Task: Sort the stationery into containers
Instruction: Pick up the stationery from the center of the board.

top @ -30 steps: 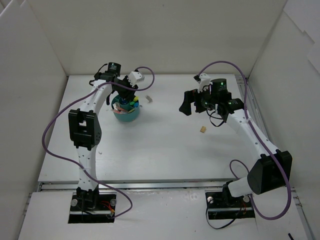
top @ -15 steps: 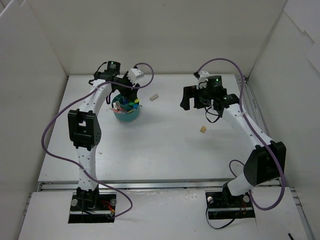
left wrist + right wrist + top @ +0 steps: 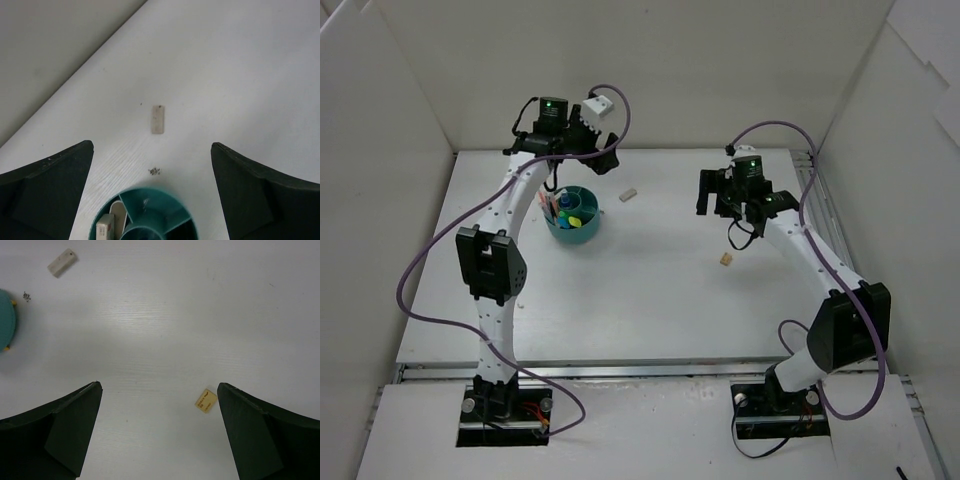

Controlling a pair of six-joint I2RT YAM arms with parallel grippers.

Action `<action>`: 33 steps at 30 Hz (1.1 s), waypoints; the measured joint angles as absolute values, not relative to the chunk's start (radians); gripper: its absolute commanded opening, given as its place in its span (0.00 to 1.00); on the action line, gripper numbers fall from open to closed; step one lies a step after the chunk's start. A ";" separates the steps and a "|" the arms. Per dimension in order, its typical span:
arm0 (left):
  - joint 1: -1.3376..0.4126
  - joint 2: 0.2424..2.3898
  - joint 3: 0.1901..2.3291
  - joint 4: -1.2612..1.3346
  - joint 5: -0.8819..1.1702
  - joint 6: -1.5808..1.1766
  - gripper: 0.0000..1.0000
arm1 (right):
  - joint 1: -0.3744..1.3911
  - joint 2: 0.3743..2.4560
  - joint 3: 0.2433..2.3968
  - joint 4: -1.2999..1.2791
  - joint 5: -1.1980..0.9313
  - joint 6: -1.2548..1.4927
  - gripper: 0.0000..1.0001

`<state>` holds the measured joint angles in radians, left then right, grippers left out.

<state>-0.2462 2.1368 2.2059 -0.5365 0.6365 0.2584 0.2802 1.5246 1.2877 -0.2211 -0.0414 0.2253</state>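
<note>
- Teal tub (image 3: 575, 236) cut off at left wrist view's bottom edge; contents blur: pens (image 3: 556, 207), blue and yellow bits (image 3: 574, 214), one pale eraser (image 3: 105, 227)
- White eraser (image 3: 628, 194) just right of tub, tan eraser (image 3: 725, 259) well right
- Left gripper (image 3: 151, 150) over tub, right gripper (image 3: 159, 387) well right: both spread, empty

The white worktop (image 3: 650, 300) carries little. A round teal tub (image 3: 575, 238) stands toward its far left, and a pale flat eraser (image 3: 628, 194) lies near it on the right. A few dark specks (image 3: 154, 171) sit between them, and a small tan eraser (image 3: 725, 260) lies well apart, right of centre.
</note>
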 measured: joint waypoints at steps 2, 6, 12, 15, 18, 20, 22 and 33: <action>-0.276 2.152 2.226 -0.499 0.622 0.216 1.00 | 0.266 1.506 1.265 -0.221 -0.036 0.246 0.98; -0.331 2.226 2.252 -0.425 0.604 0.144 0.97 | 0.224 1.464 1.219 -0.220 -0.035 0.280 0.98; -0.378 2.388 2.252 -0.356 0.534 0.073 0.92 | 0.204 1.425 1.161 -0.221 -0.041 0.299 0.98; -0.381 2.472 2.266 -0.345 0.481 0.041 0.90 | 0.201 1.407 1.135 -0.221 -0.044 0.300 0.98; -0.380 2.562 2.331 -0.347 0.405 0.012 0.89 | 0.196 1.387 1.116 -0.221 -0.050 0.304 0.98; -0.380 2.593 2.349 -0.349 0.364 -0.004 0.89 | 0.190 1.374 1.103 -0.221 -0.052 0.307 0.98; -0.380 2.600 2.349 -0.353 0.326 -0.013 0.89 | 0.185 1.363 1.094 -0.221 -0.055 0.310 0.98; -0.379 2.597 2.363 -0.406 0.287 -0.011 0.73 | 0.163 1.357 1.076 -0.223 -0.061 0.318 0.98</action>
